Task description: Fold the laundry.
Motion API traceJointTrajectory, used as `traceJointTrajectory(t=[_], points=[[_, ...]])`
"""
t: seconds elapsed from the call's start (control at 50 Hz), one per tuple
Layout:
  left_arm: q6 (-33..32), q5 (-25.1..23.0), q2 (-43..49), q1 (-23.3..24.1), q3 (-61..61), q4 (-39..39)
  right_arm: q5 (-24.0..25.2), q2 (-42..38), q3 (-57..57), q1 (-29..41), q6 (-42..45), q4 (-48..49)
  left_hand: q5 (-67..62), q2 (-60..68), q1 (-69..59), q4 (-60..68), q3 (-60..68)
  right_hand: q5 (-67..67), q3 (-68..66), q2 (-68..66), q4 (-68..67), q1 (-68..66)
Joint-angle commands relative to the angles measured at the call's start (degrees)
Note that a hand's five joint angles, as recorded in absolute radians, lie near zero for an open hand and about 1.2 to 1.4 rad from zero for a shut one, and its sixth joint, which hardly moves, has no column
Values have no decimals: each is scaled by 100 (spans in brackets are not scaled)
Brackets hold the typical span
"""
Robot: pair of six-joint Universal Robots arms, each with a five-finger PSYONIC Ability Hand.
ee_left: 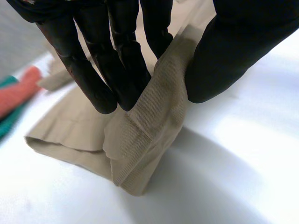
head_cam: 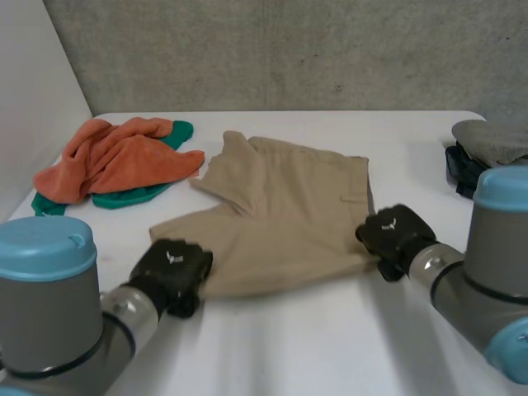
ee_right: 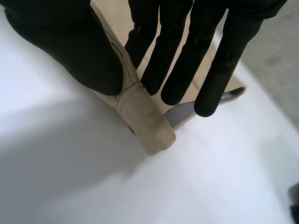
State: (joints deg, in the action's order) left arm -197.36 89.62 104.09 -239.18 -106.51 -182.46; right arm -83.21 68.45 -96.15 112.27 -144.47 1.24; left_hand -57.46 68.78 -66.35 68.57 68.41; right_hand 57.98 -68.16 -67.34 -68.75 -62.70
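The shorts are a plain sandy beige. In the wrist views the cloth shows a fine ribbed weave in the same tone. The left hand and right hand are matte black, each with a small pale mark on its back; the arms are grey with light-blue caps. The orange cloth sits on a teal-green cloth. A grey garment tops a near-black item. The table is white — the wall mottled grey.
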Motion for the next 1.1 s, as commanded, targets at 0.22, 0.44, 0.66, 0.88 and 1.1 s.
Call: traceJointTrajectory(t=[0.22, 0.44, 0.66, 0.88, 1.1], points=[[-337, 82, -319, 925, 613, 3575, -511, 503, 282, -257, 1588, -4008, -1254, 1122, -1365, 1143, 1159, 1202, -1184, -1266, -1125, -1730], [-584, -67, -257, 417, 1509, 3228, -406, 450, 62, -214, 1563, -3387, 5613, -5745, 5503, -5724, -5709, 1202, -1184, -1266, -1125, -1730], [-426, -524, 717, -454, 2002, 1521, -415, 503, 9, -82, 1299, -2875, 3439, -3571, 3329, -3550, -3534, 1202, -1184, -1266, -1125, -1730], [-496, -832, 2036, -692, 2793, 1354, -415, 512, -44, 15, 1079, -2638, 3100, -3232, 2990, -3211, -3196, 1202, -1184, -1266, -1125, -1730], [-830, -806, 2528, -604, 3039, 765, -415, 600, -167, 50, 1061, -2436, 1808, -1940, 1698, -1919, -1904, 1202, -1184, -1266, -1125, -1730]])
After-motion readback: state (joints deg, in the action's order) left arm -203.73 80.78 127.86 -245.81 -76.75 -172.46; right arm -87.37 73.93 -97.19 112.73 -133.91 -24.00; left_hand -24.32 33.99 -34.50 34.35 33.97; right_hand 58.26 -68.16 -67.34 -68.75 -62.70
